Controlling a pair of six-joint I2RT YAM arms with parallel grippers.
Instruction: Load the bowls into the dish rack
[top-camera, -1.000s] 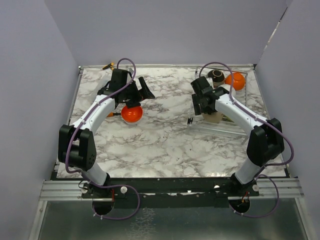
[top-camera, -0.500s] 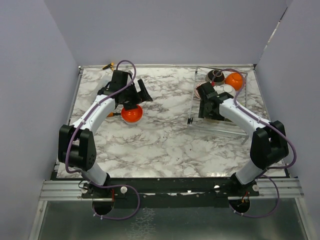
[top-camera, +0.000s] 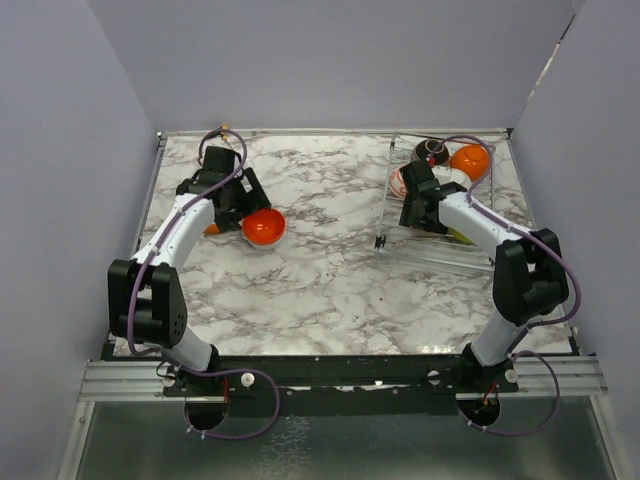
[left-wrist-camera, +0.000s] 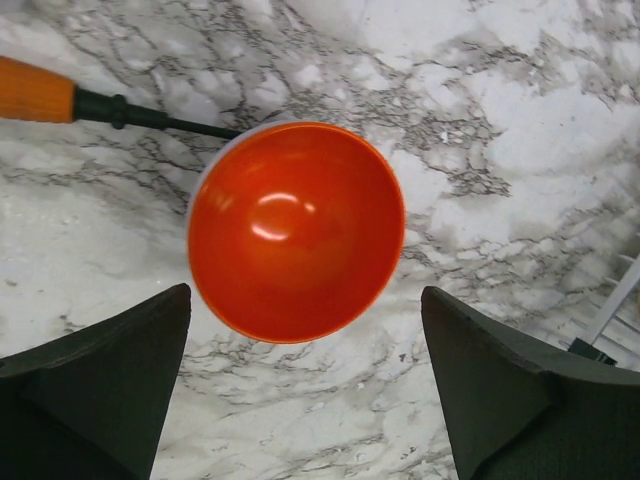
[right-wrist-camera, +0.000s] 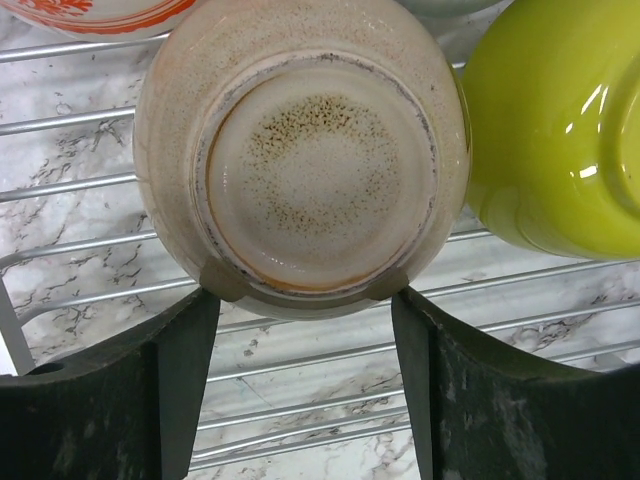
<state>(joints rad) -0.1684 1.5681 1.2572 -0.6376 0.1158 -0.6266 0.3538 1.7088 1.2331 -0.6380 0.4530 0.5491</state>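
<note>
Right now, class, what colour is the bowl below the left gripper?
The bowl is orange, glossy inside; best seen in the left wrist view.

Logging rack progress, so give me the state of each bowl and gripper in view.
orange bowl: upright on the table, untouched.
left gripper: open above it.
beige bowl: on the dish rack, base facing the gripper.
right gripper: shut on it.
lime green bowl: in the rack, beside the beige.
dark brown bowl: in the rack.
second orange bowl: in the rack.

Two arms, white links (top-camera: 175, 232), black joints (top-camera: 148, 300), looping purple cables (top-camera: 235, 437), dark wedge-shaped pincer fingers (left-wrist-camera: 95, 395), silver base rail (top-camera: 125, 381)
</note>
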